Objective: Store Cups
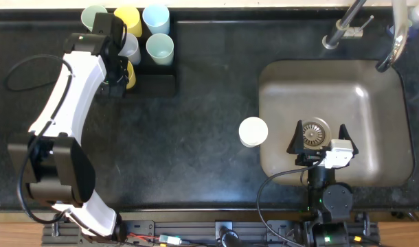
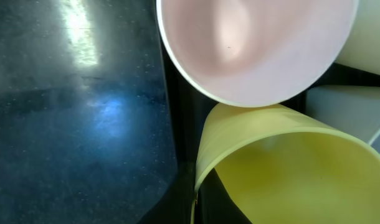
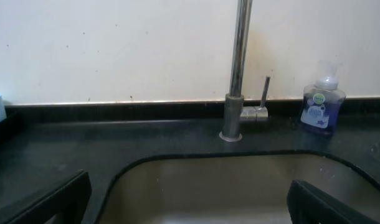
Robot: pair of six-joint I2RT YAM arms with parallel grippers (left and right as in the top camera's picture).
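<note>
Standing at the desk's (image 1: 196,158) back left corner, the black rack (image 1: 158,82) holds several cups, among them a blue cup (image 1: 159,48). A yellow cup (image 2: 289,168) and a pink cup (image 2: 252,43) sit close under the left gripper (image 1: 119,81); its grip cannot be told. A white cup (image 1: 253,131) stands beside the sink (image 1: 374,82), near the right gripper (image 1: 321,135), whose fingers are apart.

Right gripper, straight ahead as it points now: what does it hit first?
Probably the faucet. The right gripper, open, sits over the sink, aimed at the back wall. The faucet stem stands roughly in line but slightly off centre, so the gripper might pass beside it.
</note>
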